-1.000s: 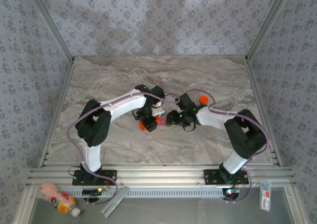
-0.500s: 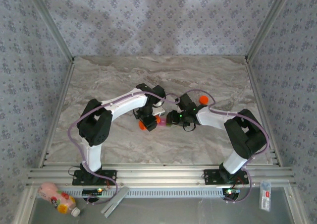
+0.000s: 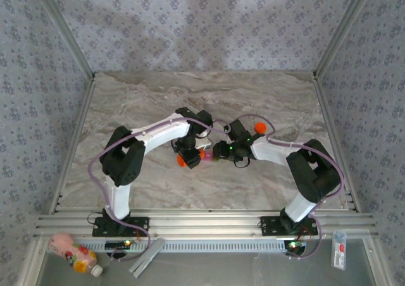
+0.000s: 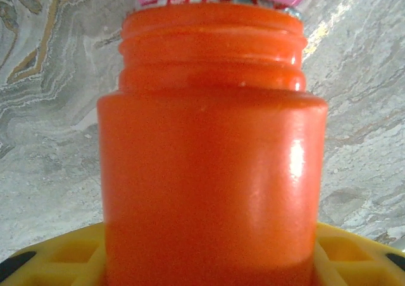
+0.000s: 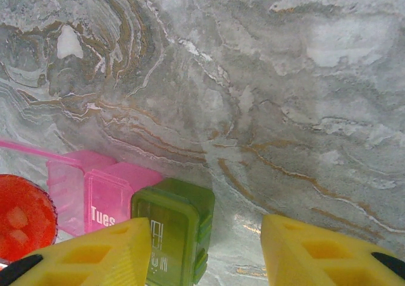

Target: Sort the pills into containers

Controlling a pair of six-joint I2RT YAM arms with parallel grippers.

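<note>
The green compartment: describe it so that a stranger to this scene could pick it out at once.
At the centre of the marble table lies a small pill case. The green compartment is the part farthest from the orange bottle, its lid shut; the pink compartment marked Tues is next to it, and an open pink one lies nearest the bottle.

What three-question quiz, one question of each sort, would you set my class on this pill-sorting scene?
1. True or false: the left gripper is shut on the orange bottle.
2. Which part of the pill case has its lid open? A the pink compartment nearest the bottle; B the green one; C neither.
3. Fill in: the word printed on the pink compartment next to the green one is ___.
Key: 1 true; 2 A; 3 Tues.
</note>
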